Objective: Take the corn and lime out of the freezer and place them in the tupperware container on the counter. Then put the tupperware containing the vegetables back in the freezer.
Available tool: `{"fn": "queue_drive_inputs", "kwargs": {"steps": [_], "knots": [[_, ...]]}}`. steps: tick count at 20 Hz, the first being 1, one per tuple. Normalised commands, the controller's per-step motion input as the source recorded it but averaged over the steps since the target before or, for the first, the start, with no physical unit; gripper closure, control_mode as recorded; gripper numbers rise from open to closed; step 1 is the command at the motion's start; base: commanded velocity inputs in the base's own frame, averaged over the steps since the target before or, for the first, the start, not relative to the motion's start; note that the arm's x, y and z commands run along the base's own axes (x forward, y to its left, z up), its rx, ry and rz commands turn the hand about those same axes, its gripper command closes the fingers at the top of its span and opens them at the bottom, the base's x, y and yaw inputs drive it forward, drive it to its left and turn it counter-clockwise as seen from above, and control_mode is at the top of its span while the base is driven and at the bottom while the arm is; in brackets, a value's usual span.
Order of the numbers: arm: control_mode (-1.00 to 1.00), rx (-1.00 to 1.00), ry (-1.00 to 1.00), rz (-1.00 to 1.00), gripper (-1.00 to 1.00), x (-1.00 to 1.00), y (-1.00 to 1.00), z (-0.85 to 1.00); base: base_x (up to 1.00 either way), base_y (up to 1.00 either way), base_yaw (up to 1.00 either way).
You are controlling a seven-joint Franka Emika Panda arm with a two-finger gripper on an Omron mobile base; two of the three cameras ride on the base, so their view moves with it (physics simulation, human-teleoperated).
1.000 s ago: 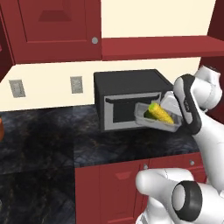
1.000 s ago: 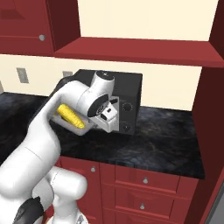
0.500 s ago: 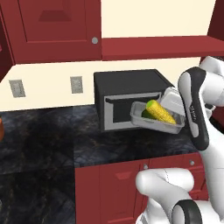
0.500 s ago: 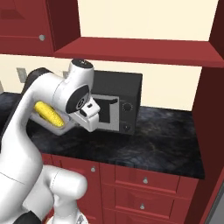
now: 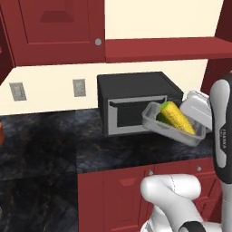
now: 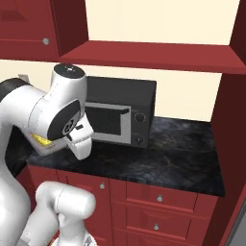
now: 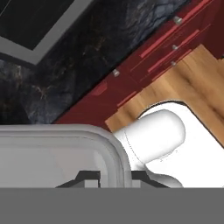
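Gripper point(image 7: 114, 177) — jaws clamped on the rim of the shallow light grey tupperware container point(image 5: 156, 126), held tilted above the black marbled counter point(image 5: 113, 149), yellow corn cob point(image 5: 178, 116) lying lengthwise inside.

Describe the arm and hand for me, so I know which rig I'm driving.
A glossy white arm of rounded segments with dark grey joint discs; one link carries a dark strip with small lettering. The hand ends in two small dark fingertips. No cables show.

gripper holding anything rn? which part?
Yes: the gripper is shut on the tupperware container, pinching its rim at one edge. The corn lies inside.
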Motion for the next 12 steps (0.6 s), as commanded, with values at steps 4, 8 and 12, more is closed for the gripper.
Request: {"fn": "queue_drive_inputs", "kwargs": {"steps": [4,8,12], "knots": [[1.00,0.00,0.00,0.00,1.00,0.00,0.00,0.00,-0.96,-0.54,-0.14],[1.00,0.00,0.00,0.00,1.00,0.00,0.00,0.00,-0.96,-0.96,-0.07],[1.00,0.00,0.00,0.00,1.00,0.00,0.00,0.00,-0.30,-0.99,-0.01]]}}
